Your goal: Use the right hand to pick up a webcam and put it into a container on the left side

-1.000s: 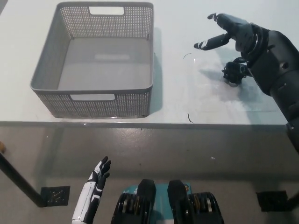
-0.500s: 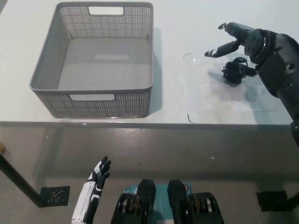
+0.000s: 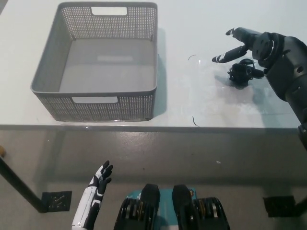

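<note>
The small black webcam [image 3: 241,73] lies on the white table [image 3: 192,96] at the right, well apart from the grey perforated basket [image 3: 98,62] that stands on the table's left part. The black right hand [image 3: 244,43] hovers just above and beside the webcam with its fingers spread and holding nothing. The white left hand [image 3: 98,179] hangs low at the lower left, below the table's edge, with its fingers apart.
</note>
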Controlling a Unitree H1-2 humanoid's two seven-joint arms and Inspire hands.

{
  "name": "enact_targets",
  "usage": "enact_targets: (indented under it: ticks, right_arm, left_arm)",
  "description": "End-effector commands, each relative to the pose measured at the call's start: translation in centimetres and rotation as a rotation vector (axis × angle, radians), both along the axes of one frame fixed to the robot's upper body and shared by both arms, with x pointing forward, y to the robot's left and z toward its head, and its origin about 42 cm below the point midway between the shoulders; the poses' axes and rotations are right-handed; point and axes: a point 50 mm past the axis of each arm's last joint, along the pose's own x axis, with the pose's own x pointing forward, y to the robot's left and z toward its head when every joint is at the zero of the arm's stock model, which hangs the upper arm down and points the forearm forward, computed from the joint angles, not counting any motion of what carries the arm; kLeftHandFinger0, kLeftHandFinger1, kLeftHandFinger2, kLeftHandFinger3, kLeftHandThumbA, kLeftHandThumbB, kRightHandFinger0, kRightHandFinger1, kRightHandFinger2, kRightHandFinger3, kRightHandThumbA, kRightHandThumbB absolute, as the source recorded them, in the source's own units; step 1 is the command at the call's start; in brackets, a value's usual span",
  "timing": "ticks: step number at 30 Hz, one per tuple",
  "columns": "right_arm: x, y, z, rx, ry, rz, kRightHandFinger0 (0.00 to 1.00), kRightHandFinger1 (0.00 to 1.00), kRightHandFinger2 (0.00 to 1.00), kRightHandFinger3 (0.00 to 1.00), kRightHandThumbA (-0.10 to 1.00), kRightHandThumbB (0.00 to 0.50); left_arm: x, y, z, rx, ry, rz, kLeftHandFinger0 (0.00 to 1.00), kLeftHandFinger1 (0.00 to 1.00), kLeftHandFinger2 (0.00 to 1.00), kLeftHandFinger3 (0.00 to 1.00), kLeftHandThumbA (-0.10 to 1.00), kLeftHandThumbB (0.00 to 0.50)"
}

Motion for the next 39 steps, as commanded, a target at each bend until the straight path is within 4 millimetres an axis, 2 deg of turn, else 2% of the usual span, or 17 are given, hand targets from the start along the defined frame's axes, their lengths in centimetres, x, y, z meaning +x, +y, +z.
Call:
enact_targets:
  ticks: [1,5,8,11,14,22,25,28,30,33,38,39]
  right_arm:
    - [0.6,0.1,3.4,-0.007,-0.046,0.009,1.00,1.00,1.00,1.00,0.81,0.497]
    - [0.5,-0.9,2.8,-0.008,-0.027,-0.015,1.00,1.00,1.00,1.00,0.77,0.500]
    - [0.4,-1.4,2.4,-0.022,-0.004,-0.024,1.00,1.00,1.00,1.00,0.81,0.500]
    - [0.3,-1.7,2.0,-0.044,0.016,-0.030,1.00,1.00,1.00,1.00,0.82,0.500]
    - [0.3,-1.9,1.7,-0.058,0.033,-0.032,1.00,1.00,1.00,1.00,0.80,0.500]
    - [-0.2,-3.5,-0.2,-0.035,0.074,-0.073,1.00,1.00,1.00,1.00,0.79,0.494]
    - [-0.3,-3.2,-0.8,-0.048,0.079,-0.066,1.00,1.00,1.00,1.00,0.78,0.473]
    - [-0.3,-2.9,-0.9,-0.052,0.097,-0.062,1.00,1.00,1.00,1.00,0.76,0.489]
    - [-0.4,-2.9,-1.1,-0.073,0.103,-0.058,1.00,1.00,1.00,1.00,0.78,0.500]
    - [-0.5,-3.0,-1.6,-0.061,0.110,-0.062,1.00,1.00,1.00,1.00,0.77,0.500]
    - [-0.6,-3.2,-2.0,-0.047,0.112,-0.071,1.00,1.00,1.00,1.00,0.74,0.487]
    - [-0.6,-3.0,-2.2,-0.050,0.106,-0.070,1.00,1.00,1.00,1.00,0.73,0.485]
  left_arm:
    - [0.2,0.3,1.0,-0.008,-0.041,0.001,1.00,1.00,1.00,1.00,1.00,0.122]
    - [0.5,0.1,0.9,-0.017,-0.043,-0.009,1.00,1.00,1.00,1.00,1.00,0.142]
    - [0.5,0.0,0.9,-0.027,-0.033,-0.006,1.00,1.00,1.00,1.00,1.00,0.144]
    - [0.4,0.0,1.0,-0.013,-0.036,-0.005,1.00,1.00,1.00,1.00,1.00,0.135]
    - [0.5,0.0,1.0,-0.020,-0.037,0.002,1.00,1.00,1.00,1.00,1.00,0.149]
    - [0.8,0.1,1.3,-0.002,-0.056,-0.005,1.00,1.00,1.00,1.00,1.00,0.114]
    - [0.8,0.1,1.3,-0.013,-0.048,-0.002,1.00,1.00,1.00,1.00,1.00,0.131]
    - [0.8,0.1,1.3,-0.014,-0.054,0.000,1.00,1.00,1.00,1.00,1.00,0.125]
    - [0.9,0.1,1.4,-0.017,-0.057,-0.002,1.00,1.00,1.00,1.00,1.00,0.130]
    - [1.0,0.1,1.4,-0.013,-0.063,-0.003,1.00,1.00,1.00,1.00,1.00,0.111]
    - [1.5,0.1,1.7,-0.020,-0.071,-0.012,1.00,1.00,1.00,1.00,1.00,0.114]
    - [1.6,0.1,1.6,-0.020,-0.068,-0.012,1.00,1.00,1.00,1.00,1.00,0.128]
